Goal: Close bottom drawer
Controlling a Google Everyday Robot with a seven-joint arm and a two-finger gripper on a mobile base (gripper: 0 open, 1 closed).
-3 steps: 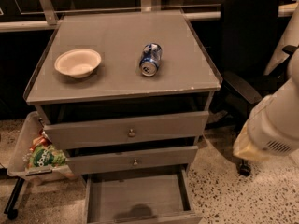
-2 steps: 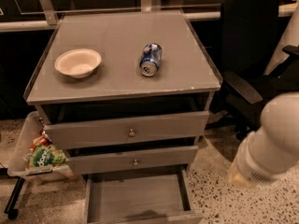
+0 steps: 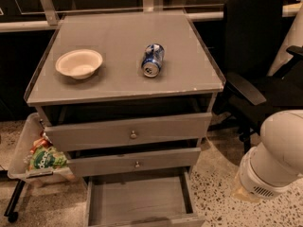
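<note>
The bottom drawer [image 3: 137, 200] of the grey cabinet stands pulled far out, its flat grey inner floor bare. Its slim front panel [image 3: 147, 220] lies at the lower edge of the view and its knob is out of view. The two drawers above, each with a small round knob, stick out only slightly. My gripper is in view. Its white rounded housing shows at the lower right, to the right of the open drawer and apart from it.
A cream bowl [image 3: 78, 63] and a blue can [image 3: 152, 59] lying on its side sit on the cabinet top [image 3: 118, 37]. A black office chair [image 3: 255, 56] stands at the right. A tray with snack bags [image 3: 40, 157] hangs at the left. Speckled floor lies around.
The white gripper housing has moved downward at the right side of the view. The drawers, bowl and can have not moved.
</note>
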